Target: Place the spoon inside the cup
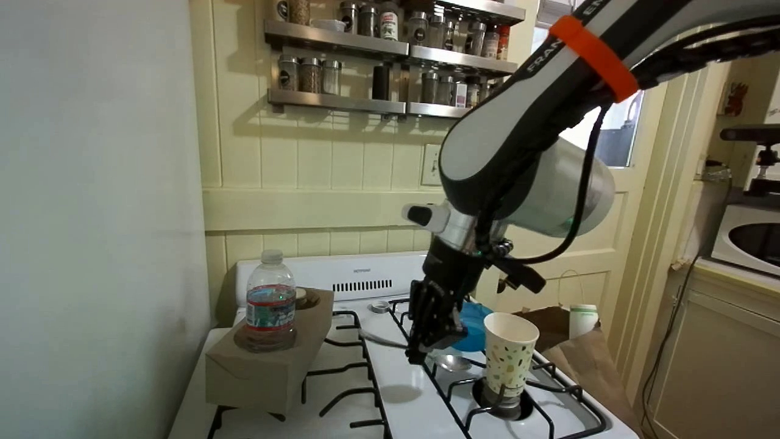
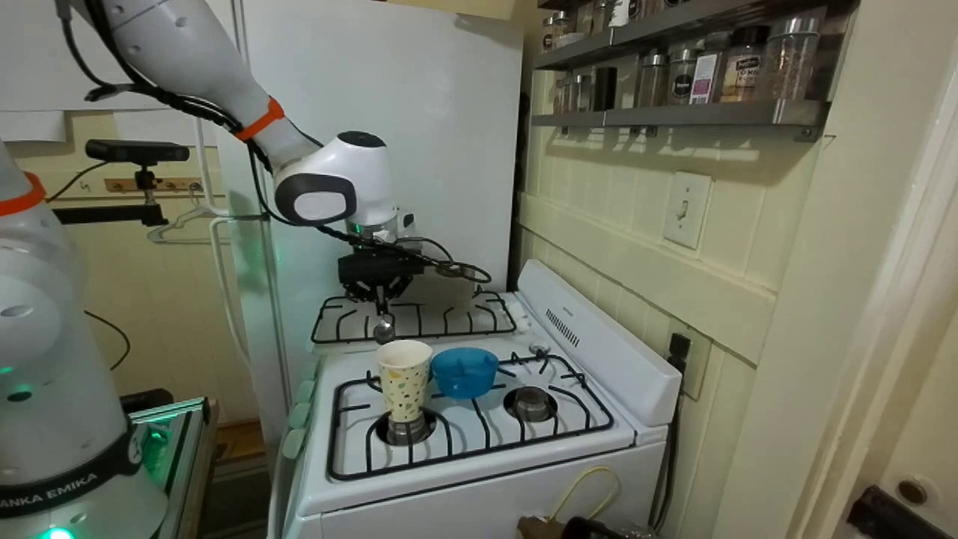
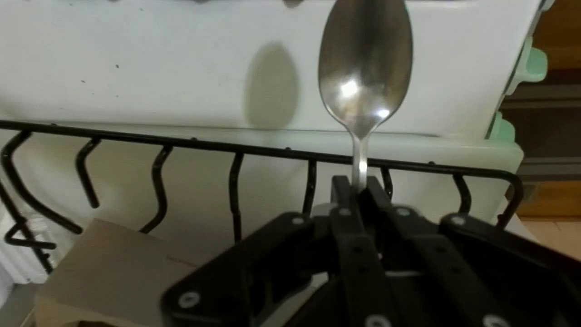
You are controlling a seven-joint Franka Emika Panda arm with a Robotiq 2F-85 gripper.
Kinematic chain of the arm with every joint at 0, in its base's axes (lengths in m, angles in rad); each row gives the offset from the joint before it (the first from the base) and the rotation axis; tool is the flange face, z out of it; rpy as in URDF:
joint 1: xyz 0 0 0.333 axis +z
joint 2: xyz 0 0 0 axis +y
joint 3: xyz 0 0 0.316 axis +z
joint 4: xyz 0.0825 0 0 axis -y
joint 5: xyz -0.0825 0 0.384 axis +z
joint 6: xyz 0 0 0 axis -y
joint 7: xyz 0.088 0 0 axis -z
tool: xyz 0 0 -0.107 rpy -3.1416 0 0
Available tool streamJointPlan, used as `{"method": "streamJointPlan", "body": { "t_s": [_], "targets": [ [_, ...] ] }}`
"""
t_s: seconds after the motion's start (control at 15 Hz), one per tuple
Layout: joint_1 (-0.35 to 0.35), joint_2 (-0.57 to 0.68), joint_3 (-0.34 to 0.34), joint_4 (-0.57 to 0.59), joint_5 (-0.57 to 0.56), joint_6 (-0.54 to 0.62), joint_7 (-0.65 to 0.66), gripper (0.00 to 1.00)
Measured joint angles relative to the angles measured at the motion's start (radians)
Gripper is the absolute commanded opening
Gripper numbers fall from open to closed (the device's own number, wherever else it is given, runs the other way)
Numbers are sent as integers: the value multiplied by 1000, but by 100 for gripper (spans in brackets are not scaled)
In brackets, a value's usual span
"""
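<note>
Cup [image 1: 509, 356] on white stove [image 1: 393, 363], yellow wall [image 1: 314, 152], jars [image 1: 311, 76] on shelves [image 1: 335, 102], claw [image 3: 358, 185] gripping spoon [image 3: 365, 81]

Free room above cup [image 2: 405, 380]; blue bowl [image 2: 465, 373] blocks one side, grate bars [image 2: 482, 424] around base.

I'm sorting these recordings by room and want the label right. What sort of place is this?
A kitchen, probably a home one: there is a white stove with black burner grates, and steel wall shelves hold jars of what look like spices.
</note>
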Motion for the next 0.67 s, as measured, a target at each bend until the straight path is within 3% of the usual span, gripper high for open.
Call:
{"method": "streamJointPlan", "body": {
  "t_s": [0.33, 0.67],
  "targets": [
    [77, -202, -218, -54, 160, -58, -184, 3],
    [107, -305, -322, -55, 281, -91, -261, 3]
  ]
}}
